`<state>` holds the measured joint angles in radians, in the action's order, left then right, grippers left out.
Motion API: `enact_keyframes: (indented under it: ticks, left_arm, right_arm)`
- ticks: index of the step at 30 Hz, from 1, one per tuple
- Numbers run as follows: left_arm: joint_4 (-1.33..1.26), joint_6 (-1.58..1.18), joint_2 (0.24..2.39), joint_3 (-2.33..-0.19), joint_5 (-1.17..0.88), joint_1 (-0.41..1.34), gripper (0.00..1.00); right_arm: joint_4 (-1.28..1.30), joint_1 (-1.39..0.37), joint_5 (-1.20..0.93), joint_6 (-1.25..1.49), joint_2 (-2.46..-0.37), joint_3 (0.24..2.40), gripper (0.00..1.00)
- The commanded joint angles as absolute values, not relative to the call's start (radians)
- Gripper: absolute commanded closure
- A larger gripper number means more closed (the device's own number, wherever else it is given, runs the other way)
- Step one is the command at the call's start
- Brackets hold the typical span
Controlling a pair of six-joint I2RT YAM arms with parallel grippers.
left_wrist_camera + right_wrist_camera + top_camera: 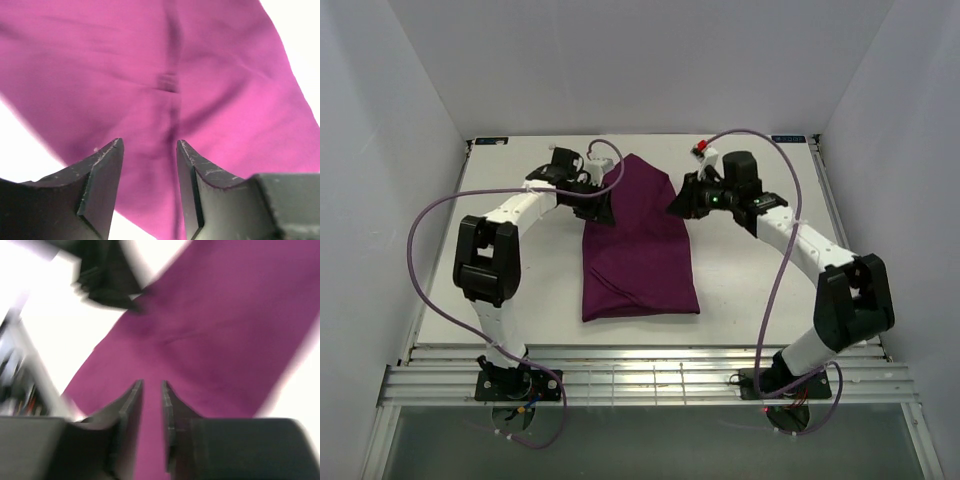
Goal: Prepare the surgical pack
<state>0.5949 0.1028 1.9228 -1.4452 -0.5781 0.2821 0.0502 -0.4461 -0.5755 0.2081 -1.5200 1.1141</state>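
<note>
The inside of the purple cloth (640, 250) is hidden by its own folds, so nothing can be said of what it covers. The right wrist view is smeared by blur. There the right gripper (152, 410) is seen with its jaws drawn to a narrow slit and purple showing through the slit, but whether a fold is pinched cannot be told. A dark shape (105, 280) at the upper left of that view is too blurred to be identified. The fingertips of both grippers show in the top view, over the cloth.

The cloth is laid lengthwise on the middle of a white table (760, 290) as a long folded bundle, broad and flat at its near end and drawn up to a peak at its far end. The table is enclosed by plain white walls (410, 90) on three sides, and a slatted rail (650, 380) runs along its near edge (the arm bases are bolted there).

The left gripper (149, 170) is held at the cloth's far left edge with its jaws parted, and cloth fills the view beyond them. The right gripper is moving fast, well above the far right edge. Purple cables (420, 230) are looped beside both arms.
</note>
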Motion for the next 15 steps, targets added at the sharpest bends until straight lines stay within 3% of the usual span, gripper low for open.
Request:
enact_keyframes:
  ticks: [1, 6, 11, 13, 15]
  left_arm:
    - [0.560, 0.019, 1.851, -1.489, -0.431, 0.209, 0.42]
    - [0.552, 0.008, 1.896, -1.516, -0.304, 0.183, 0.36]
    - [0.552, -0.022, 1.991, -1.577, -0.271, 0.173, 0.34]
    - [0.554, -0.014, 2.014, -1.606, -0.281, 0.173, 0.34]
    - [0.555, -0.011, 2.043, -1.626, -0.285, 0.173, 0.35]
  right_arm:
    - [0.075, -0.350, -0.418, 0.314, -1.618, 1.207, 0.70]
    - [0.127, -0.262, -0.353, 0.397, -1.825, 1.372, 0.56]
    - [0.241, -0.256, -0.357, 0.384, -2.072, 1.580, 0.51]
    - [0.288, -0.258, -0.379, 0.388, -2.132, 1.671, 0.62]
    - [0.269, -0.259, -0.364, 0.411, -2.161, 1.684, 0.83]
